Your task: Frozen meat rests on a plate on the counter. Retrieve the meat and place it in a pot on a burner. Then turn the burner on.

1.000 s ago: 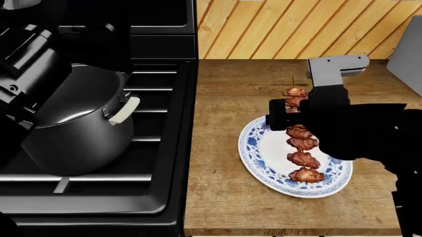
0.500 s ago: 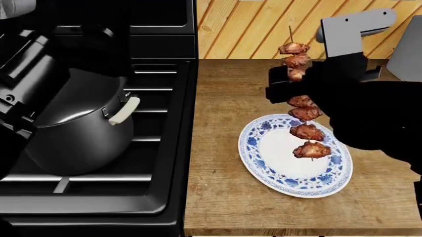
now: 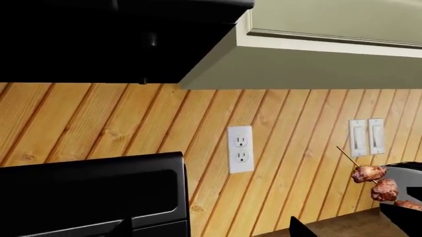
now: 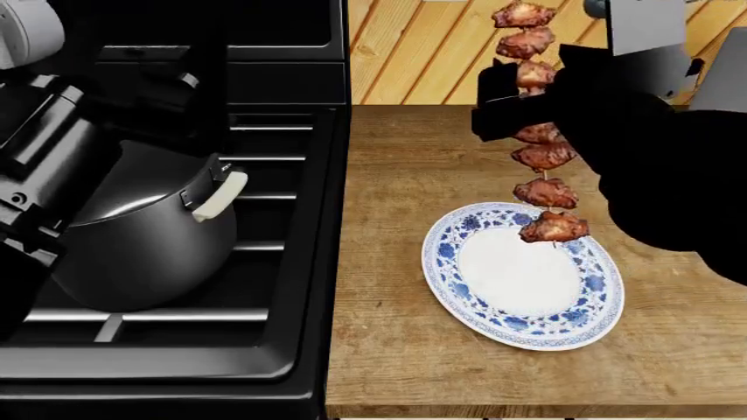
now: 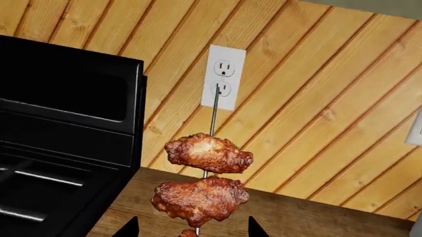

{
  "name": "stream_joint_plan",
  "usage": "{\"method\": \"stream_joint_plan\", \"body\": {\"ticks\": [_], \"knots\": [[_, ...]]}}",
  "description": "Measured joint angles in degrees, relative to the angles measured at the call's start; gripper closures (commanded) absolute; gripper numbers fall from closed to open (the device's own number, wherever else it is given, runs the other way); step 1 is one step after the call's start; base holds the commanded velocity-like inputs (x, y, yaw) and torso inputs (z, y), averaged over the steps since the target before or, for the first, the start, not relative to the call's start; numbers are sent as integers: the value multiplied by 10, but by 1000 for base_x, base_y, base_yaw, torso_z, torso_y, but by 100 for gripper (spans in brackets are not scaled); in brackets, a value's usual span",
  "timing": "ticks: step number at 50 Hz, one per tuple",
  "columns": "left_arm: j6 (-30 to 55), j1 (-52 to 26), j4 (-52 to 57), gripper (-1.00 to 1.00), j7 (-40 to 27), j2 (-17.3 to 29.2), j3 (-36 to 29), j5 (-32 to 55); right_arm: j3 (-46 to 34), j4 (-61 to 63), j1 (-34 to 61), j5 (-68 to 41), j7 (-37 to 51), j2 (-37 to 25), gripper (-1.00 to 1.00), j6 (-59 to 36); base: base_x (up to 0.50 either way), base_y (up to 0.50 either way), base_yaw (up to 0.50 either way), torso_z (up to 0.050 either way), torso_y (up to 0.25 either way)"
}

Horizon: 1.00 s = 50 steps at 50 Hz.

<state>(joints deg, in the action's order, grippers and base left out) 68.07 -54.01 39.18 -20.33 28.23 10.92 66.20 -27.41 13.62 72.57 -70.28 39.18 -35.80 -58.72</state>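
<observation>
Over counter (image 4: 397, 262): right hand (image 4: 526, 92) clamps meat (image 4: 540, 149), above plate (image 4: 526, 276).

We see meat (image 4: 540, 131) skewer upright at upper right, above empty blue-rimmed plate (image 4: 450, 262) on worktop (image 4: 397, 350); steel pot (image 4: 140, 227) tilted at left.

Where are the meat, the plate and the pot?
meat (image 4: 545, 156), head view, a middle chunk on the skewer.
plate (image 4: 513, 273), head view, bare white centre.
pot (image 4: 140, 236), head view, steel side wall.
</observation>
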Motion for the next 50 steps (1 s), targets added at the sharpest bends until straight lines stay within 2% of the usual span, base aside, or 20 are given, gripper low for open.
{"method": "stream_joint_plan", "body": {"ticks": [31, 50], "knots": [[-14, 8, 2, -100, -7, 10, 6, 9, -10, -34, 69, 46, -80, 17, 100, 44, 0, 0, 0, 0, 0], [-20, 13, 3, -100, -12, 16, 8, 14, -42, -34, 102, 81, -118, 18, 100, 48, 0, 483, 0, 0, 0]]}}
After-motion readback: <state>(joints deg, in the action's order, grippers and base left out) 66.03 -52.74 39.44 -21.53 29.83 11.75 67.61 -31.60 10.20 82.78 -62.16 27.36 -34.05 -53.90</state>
